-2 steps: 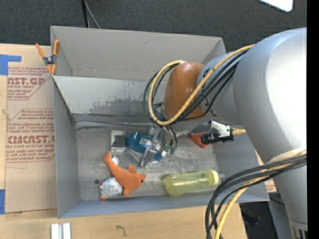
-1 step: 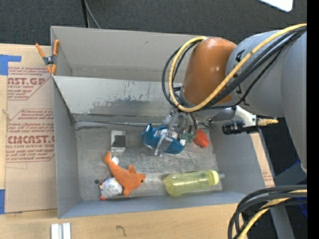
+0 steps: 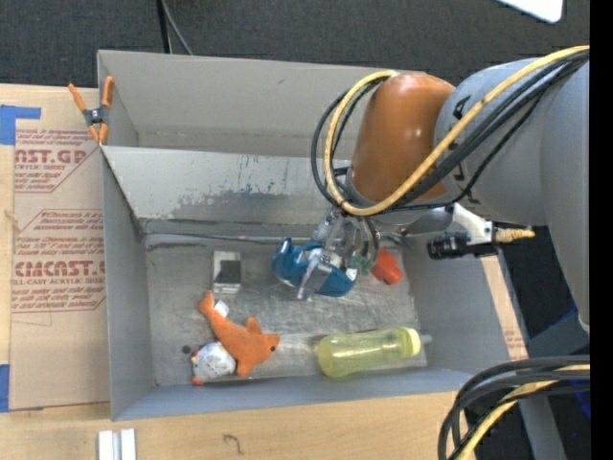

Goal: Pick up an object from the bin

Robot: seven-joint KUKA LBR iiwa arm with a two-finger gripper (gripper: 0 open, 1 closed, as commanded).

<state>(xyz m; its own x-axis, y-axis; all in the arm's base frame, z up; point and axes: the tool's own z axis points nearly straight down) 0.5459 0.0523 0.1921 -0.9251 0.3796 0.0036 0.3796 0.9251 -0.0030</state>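
Note:
My gripper (image 3: 324, 274) hangs below the orange cover, right of the bin's middle, down over a crumpled blue thing (image 3: 295, 264). A silver finger (image 3: 310, 282) presses into the blue thing's right side. A small orange-red thing (image 3: 387, 269) lies just right of the gripper. In front of it, near the bin's front wall, a yellow-green bottle (image 3: 366, 352) lies on its side.
An orange toy fish (image 3: 240, 337) lies over a white and grey toy at the front left. A small grey and white block (image 3: 227, 270) sits left of the blue thing. The arm and its cables cover the bin's right back part.

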